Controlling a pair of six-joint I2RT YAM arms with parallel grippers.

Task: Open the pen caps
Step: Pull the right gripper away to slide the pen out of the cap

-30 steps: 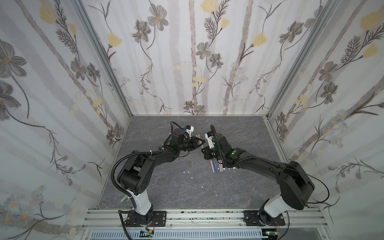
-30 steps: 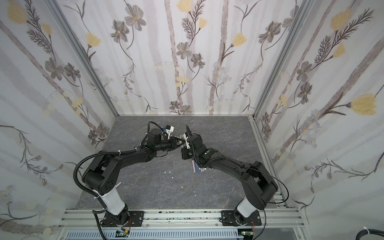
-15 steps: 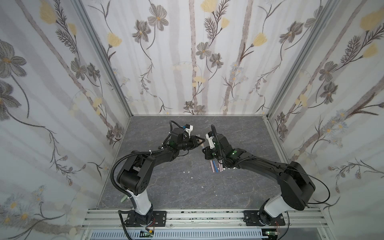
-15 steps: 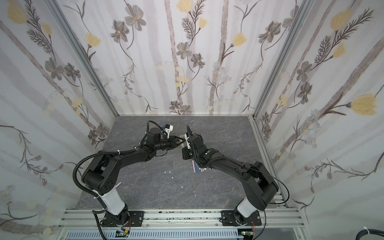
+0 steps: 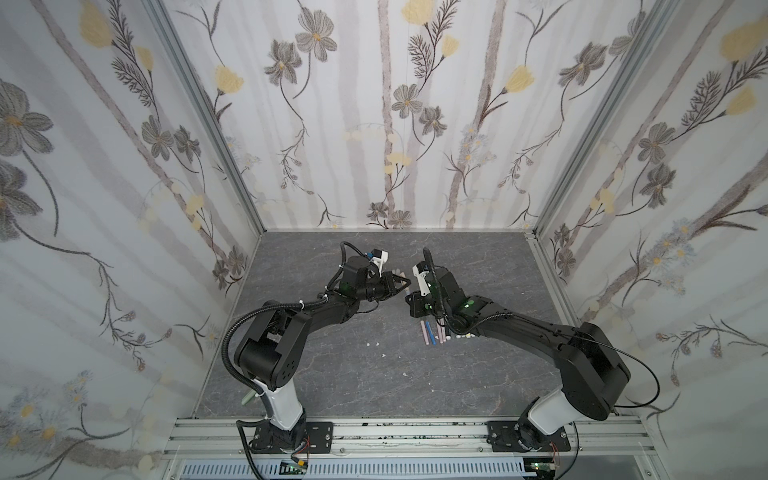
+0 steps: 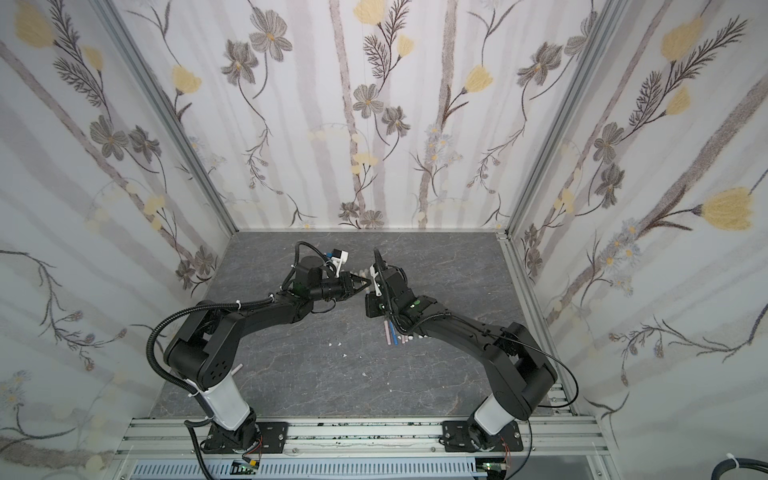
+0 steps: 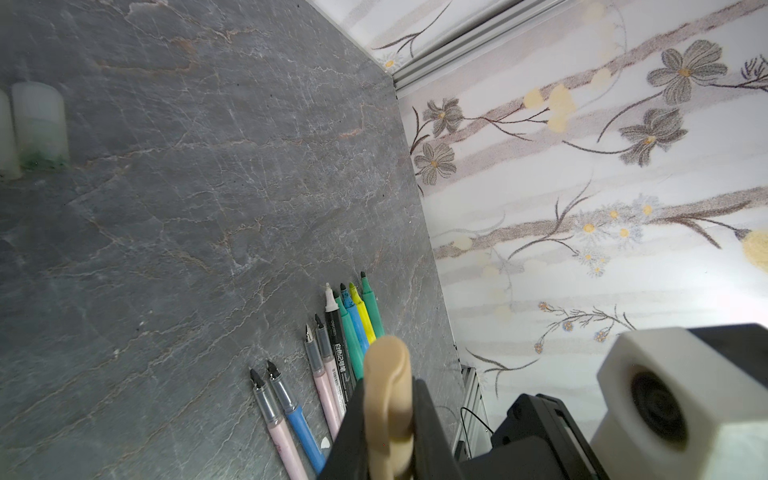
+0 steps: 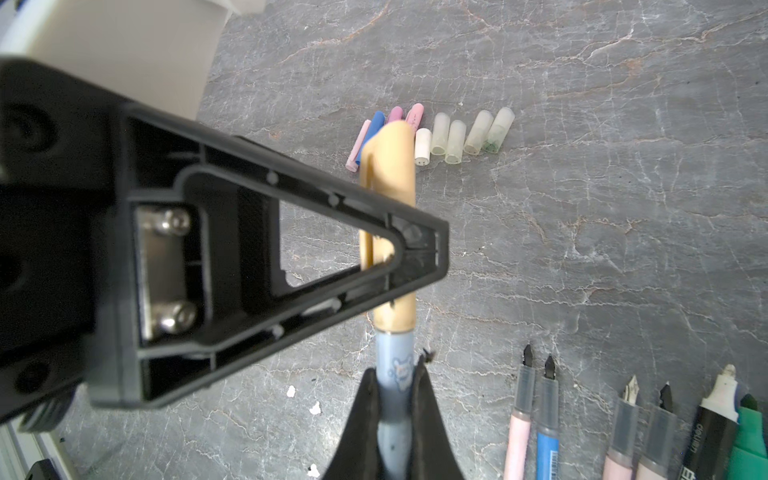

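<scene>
Nine pen caps (image 8: pixel 456 141) off and lined up in a row on the table (image 8: pixel 582 249), well apart from nine bare-tipped pens (image 7: pixel 338 353) laid side by side beneath the right arm. One tan cap (image 8: pixel 392 166) not yet off, seated on a blue pen (image 8: pixel 395 357) held up above the table between the two arms. Gripped at the barrel by the right end effector (image 8: pixel 397 374), closed hard just below the cap's rim; pinched across the cap's body by the left end effector (image 7: pixel 388 419), also closed on it. Probably light, stiff, smooth plastic with a friction or snap fit, so expect brief stubborn resistance followed by a sudden release. Pull straight along the pen's axis, never sideways; add a slight twist if stuck. Keep the hold at the cap's middle, away from the open rim, to avoid squeezing it tighter onto the barrel. Watch for slipping on the glossy barrel and for ink smearing from the bared nib. Negligible weight, hence only enough clamping force to stop sliding, nothing near crushing. Afterwards, room for it at either end of the row.
</scene>
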